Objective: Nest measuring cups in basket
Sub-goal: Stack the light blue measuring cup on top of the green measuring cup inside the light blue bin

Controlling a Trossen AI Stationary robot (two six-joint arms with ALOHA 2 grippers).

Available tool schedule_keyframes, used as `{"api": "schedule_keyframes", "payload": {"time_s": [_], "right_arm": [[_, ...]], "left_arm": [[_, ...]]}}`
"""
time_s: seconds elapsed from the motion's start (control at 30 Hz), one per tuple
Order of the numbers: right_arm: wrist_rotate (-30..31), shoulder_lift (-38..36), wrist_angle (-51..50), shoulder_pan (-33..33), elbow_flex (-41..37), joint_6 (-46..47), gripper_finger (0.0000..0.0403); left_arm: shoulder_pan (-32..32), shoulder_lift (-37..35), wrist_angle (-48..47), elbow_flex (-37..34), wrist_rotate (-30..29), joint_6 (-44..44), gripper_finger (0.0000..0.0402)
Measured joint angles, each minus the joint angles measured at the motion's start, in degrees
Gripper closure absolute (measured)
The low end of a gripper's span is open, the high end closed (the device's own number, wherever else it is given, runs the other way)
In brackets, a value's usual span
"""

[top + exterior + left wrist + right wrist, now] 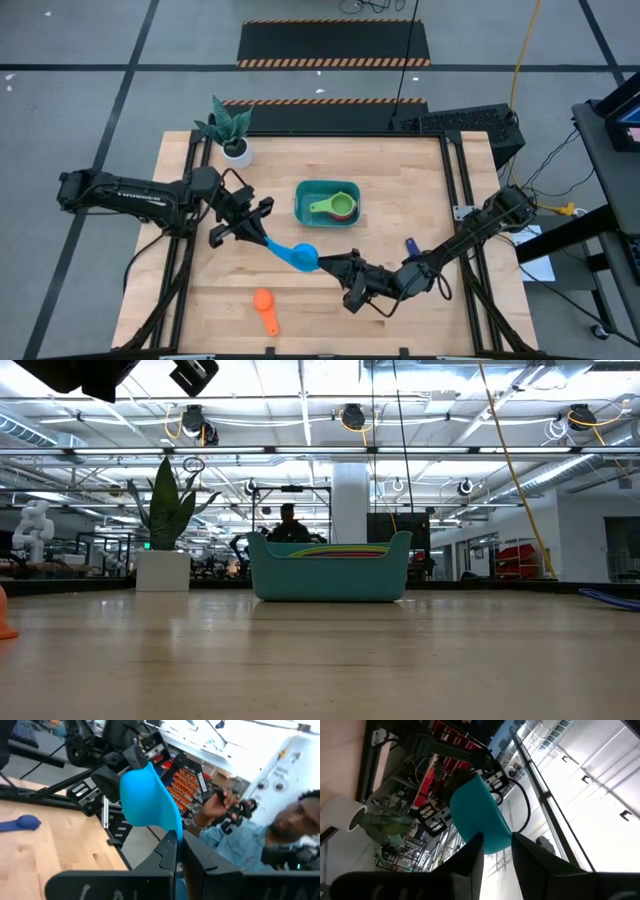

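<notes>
Two grippers are on one light blue cup [303,257] just below frame centre in the high view, so we read this as a handover in mid-air. Going left to right:

Left gripper [243,222], centre-left: clamped tight on the cup's flat handle. Its wrist view shows the handle pinched between the fingers with the bowl [147,800] sticking out past them.

Cup: we judge it light, rigid plastic, smooth and a bit slippery. The flat handle is the best place to grip. The bowl rim is thin and curved, so a pinch there can let it pivot or pop out. It is a small round scoop with a strap handle, sky blue, and it looks teal in the right wrist view.

Right gripper [335,265], lower centre: jaws partly closed around the bowel edge of the cup [482,817]. We cannot tell if they are gripping it yet.

Orange cup [265,304] lies on the table in the lower centre-left. A dark blue cup [411,246] lies right of centre near the right arm.

Basket [306,190] sits at frame centre, above the handover. Green [325,207], orange-red and yellow cups are already nested inside it, at its right end.
</notes>
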Motion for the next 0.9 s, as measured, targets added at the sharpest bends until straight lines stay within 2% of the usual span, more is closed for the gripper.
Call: {"api": "schedule_keyframes", "payload": {"time_s": [0.23, 0.47, 0.9], "right_arm": [[0.3, 0.1, -3.3, -1.9, -0.1, 0.5, 0.0312], [1.5, 0.1, -3.3, -1.3, -0.1, -1.4, 0.0312], [1.4, 0.1, -6.1, -2.4, -0.1, 0.4, 0.0312]], "left_arm": [[3.9, -1.1, 3.1, 0.0, -1.5, -8.8, 0.0390], [8.5, -1.1, 1.0, 0.0, -2.2, -9.8, 0.0390], [8.3, 0.1, 2.3, 0.0, -4.0, -10.1, 0.0394]]}}
